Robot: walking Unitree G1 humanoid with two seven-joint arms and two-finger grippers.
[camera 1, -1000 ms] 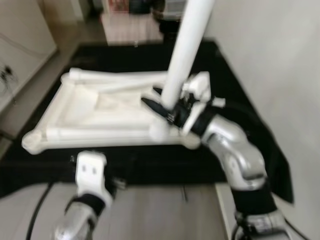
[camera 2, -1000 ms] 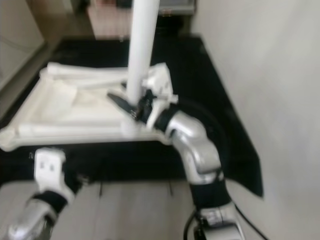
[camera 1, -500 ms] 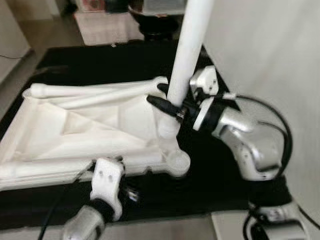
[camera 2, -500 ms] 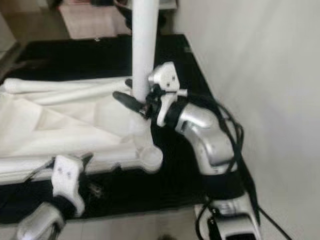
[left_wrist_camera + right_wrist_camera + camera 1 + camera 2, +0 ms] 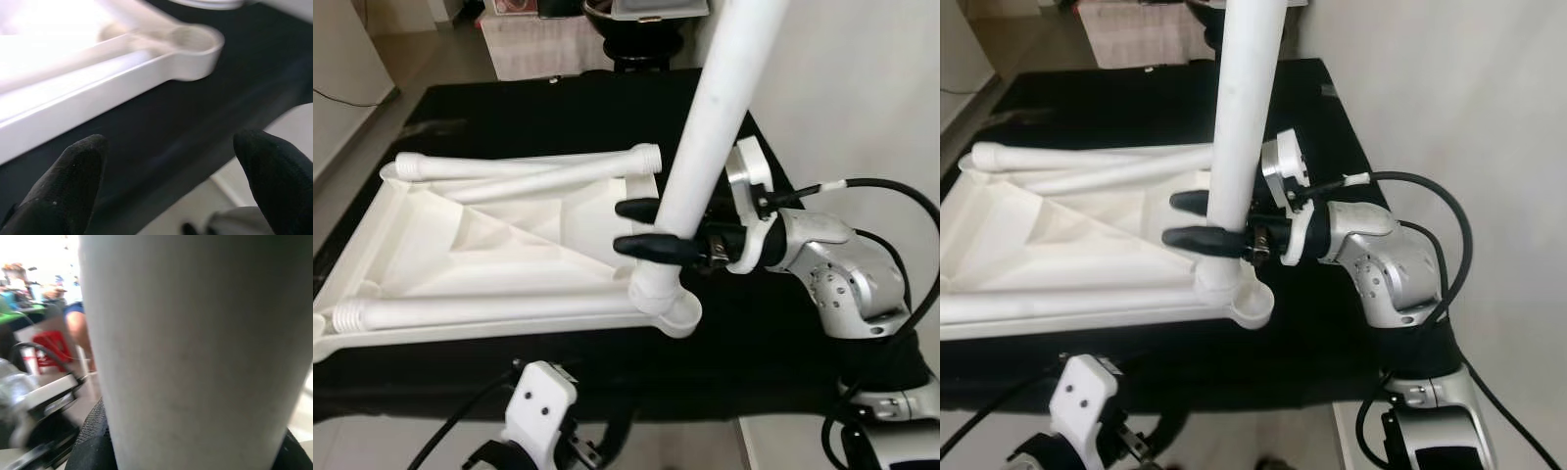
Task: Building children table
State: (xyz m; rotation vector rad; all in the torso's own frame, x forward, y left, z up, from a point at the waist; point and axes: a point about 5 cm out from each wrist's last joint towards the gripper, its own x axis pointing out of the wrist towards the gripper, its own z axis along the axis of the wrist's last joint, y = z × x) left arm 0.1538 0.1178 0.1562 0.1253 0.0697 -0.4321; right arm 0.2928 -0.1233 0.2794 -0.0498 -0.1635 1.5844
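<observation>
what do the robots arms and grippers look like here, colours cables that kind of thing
Both arms are silver metal with rounded joint housings and black bands. The right gripper has two long matte black fingers on a white wrist mount, and a black cable loops over that arm. The left gripper has the same black rounded fingertips; its white wrist block has two small holes and black cabling.

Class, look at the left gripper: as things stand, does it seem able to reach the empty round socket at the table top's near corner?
Probably yes. The left gripper hangs open facing the socket, with bare black mat between them.
</observation>
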